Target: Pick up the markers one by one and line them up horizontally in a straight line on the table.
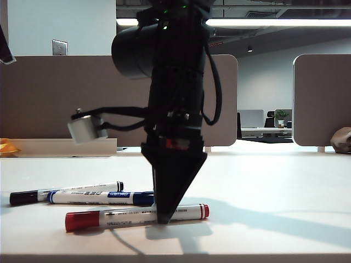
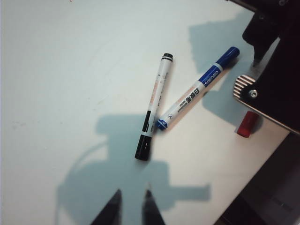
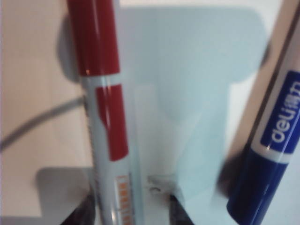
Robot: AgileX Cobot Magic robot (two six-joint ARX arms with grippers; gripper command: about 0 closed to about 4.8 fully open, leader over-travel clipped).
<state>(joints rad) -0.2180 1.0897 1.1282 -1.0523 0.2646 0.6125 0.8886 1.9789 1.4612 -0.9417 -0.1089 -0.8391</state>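
Office partitions in grey-brown stand behind the off-white table (image 1: 285, 186), whose smooth matte top carries all three markers. Taking the red-capped marker (image 1: 137, 216) as landmark and reading from the left of the exterior view: the black-capped marker (image 1: 66, 192) lies behind it and furthest left, the blue-capped marker (image 1: 101, 197) lies just behind it, overlapping the black one's line, and the red one itself lies nearest the front edge, roughly level across the view. None of them forms a straight row yet. The left gripper (image 2: 131, 208) hangs nearly closed above bare table, well apart from the red marker, with the black and blue ones below it in a loose V. The right gripper (image 1: 164, 216) points down over the red marker's barrel, its jaws parted with one on each side of the barrel in the right wrist view; whether they already press it, I cannot tell. These markers look light, rigid and smooth-barrelled, so they should roll or skid if nudged off-centre. A hold across the white barrel near mid-length, not on the tapering cap, seems the steadiest place.
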